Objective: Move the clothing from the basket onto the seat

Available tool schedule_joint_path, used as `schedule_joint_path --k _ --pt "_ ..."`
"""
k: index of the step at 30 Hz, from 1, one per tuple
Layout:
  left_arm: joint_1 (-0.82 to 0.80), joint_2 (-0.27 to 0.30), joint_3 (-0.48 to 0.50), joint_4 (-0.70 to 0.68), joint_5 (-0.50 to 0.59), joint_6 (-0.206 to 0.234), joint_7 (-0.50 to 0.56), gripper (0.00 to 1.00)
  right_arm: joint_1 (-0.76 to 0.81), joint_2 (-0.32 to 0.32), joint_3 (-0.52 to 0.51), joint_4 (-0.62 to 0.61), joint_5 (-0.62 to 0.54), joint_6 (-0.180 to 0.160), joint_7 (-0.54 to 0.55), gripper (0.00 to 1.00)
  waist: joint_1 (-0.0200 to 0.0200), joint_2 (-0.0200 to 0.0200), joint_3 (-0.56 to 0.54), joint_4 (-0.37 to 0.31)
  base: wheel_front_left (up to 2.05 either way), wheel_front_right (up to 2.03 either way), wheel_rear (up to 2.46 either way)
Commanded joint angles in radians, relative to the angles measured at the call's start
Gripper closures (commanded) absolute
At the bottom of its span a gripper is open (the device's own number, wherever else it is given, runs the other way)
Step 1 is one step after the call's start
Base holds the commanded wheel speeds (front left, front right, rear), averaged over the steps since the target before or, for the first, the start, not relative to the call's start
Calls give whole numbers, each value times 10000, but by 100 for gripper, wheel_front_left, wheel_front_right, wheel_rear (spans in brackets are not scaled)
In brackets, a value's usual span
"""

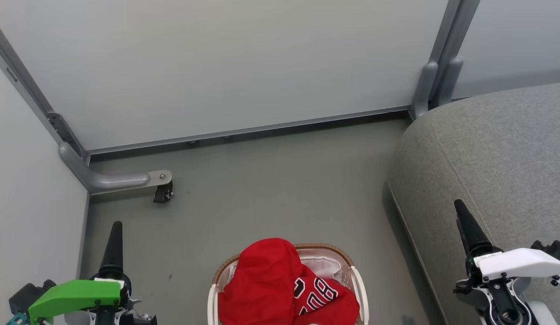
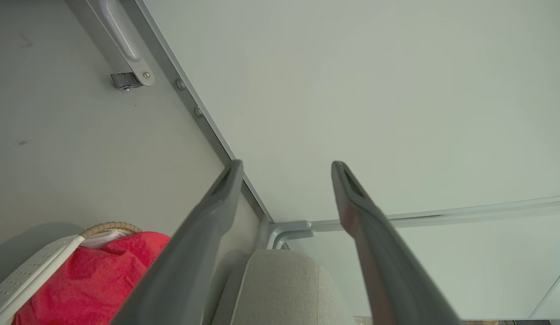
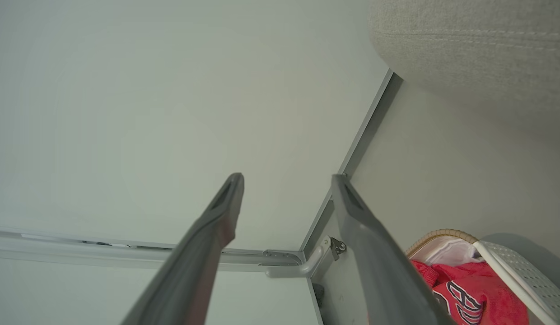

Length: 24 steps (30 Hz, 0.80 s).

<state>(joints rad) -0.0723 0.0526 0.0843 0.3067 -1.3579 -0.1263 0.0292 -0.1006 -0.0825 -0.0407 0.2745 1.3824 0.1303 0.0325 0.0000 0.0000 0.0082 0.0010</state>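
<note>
Red clothing (image 1: 266, 280) heaped in basket (image 1: 325, 247), seat (image 1: 497, 149) at right, left gripper (image 2: 287, 163) wide and empty, right gripper (image 3: 287, 177) likewise

Floor (image 1: 271, 180): plain grey, matte, lightly scuffed. Far wall panel (image 1: 226, 58): pale, frosted, seated in a grey metal base rail (image 1: 262, 127). Left wall panel (image 1: 27, 189): same finish. A grey support foot (image 1: 122, 180) with a black caster (image 1: 162, 194) projects from the far-left corner. Grey post (image 1: 447, 45): far right.

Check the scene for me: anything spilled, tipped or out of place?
Nothing stands out. The clothing is heaped in the upright basket, mounding above its rim but not spilled onto the floor.
</note>
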Motion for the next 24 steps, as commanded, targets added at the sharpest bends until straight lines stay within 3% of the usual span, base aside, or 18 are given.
schedule_joint_path --k 1,24 --pt "-367 150 -26 -61 492 -19 -115 0 -367 -155 69 -178 -477 1 -141 0 0 0 9 2 0 0 0" --pt "-321 512 -707 -8 5076 -32 -983 0 -621 -409 862 -185 -4471 2 -1017 0 0 0 95 33 0 0 0"
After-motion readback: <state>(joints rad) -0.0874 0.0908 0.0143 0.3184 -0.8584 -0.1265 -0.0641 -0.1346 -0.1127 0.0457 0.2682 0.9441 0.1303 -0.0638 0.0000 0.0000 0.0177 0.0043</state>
